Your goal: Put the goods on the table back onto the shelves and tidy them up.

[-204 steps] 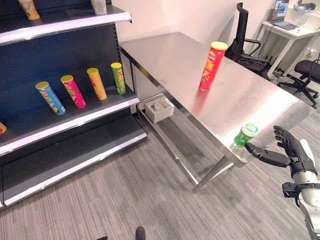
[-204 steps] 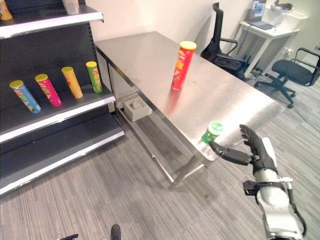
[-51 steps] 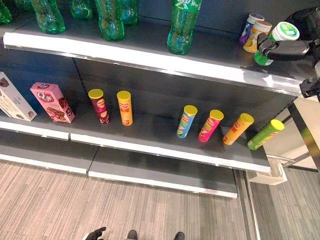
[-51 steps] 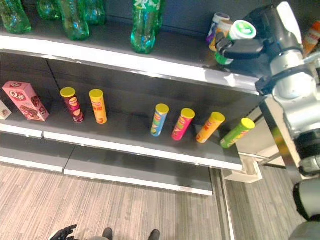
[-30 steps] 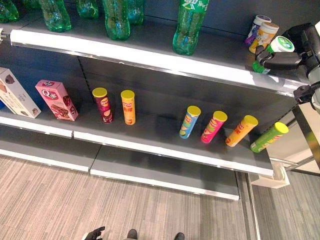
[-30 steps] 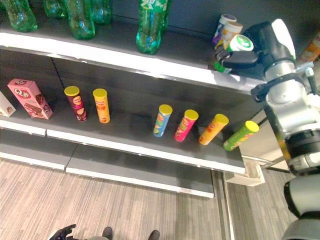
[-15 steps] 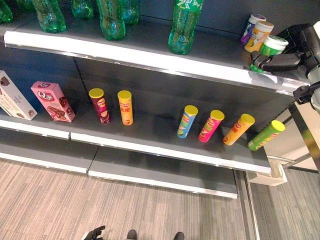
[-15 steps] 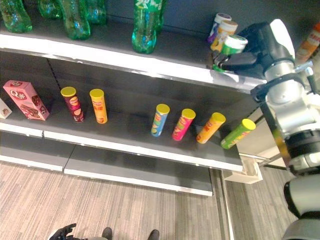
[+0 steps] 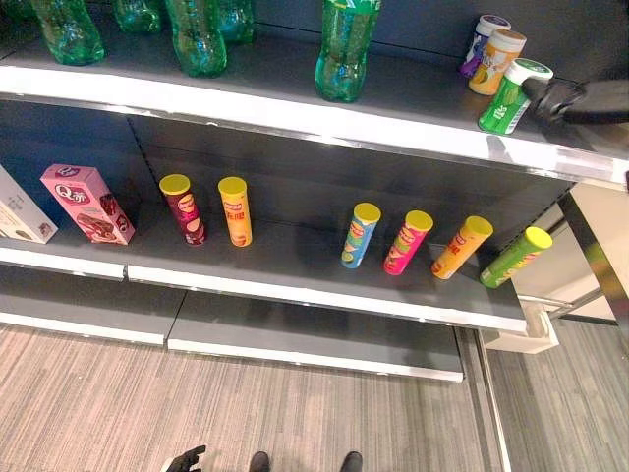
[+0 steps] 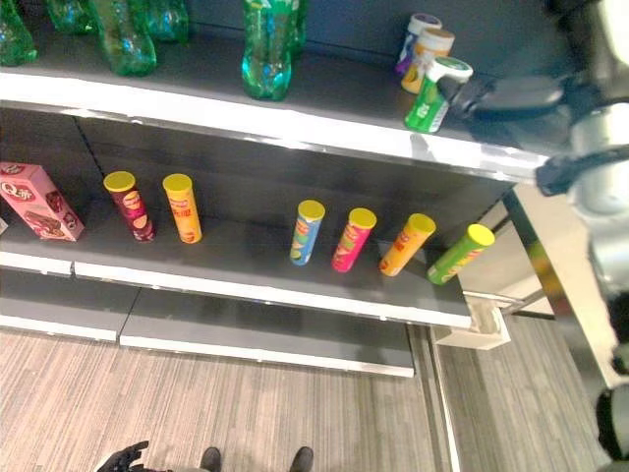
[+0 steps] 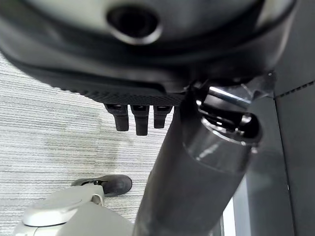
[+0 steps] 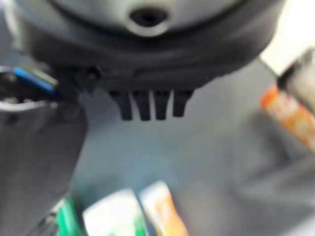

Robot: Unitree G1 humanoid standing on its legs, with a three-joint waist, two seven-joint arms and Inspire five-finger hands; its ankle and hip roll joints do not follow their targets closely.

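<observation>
Fingers [image 12: 147, 105] of my right hand [image 10: 511, 96] are straight, holding nothing, just beside the white-lidded green cup [image 9: 510, 95].

It stands tilted near the upper shelf's silver front edge [image 9: 295, 116], two more lidded cups behind it; shelf lies bare toward the green plastic bottle [image 9: 343, 47]. Six snack tubes below.

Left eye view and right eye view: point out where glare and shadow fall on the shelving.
Left eye view: glare streaks the upper shelf's front edge, brightest left of the green can; deep shadow covers the back panel beneath. Right eye view: same bright strip; the lower shelf's edge shines fainter.
</observation>
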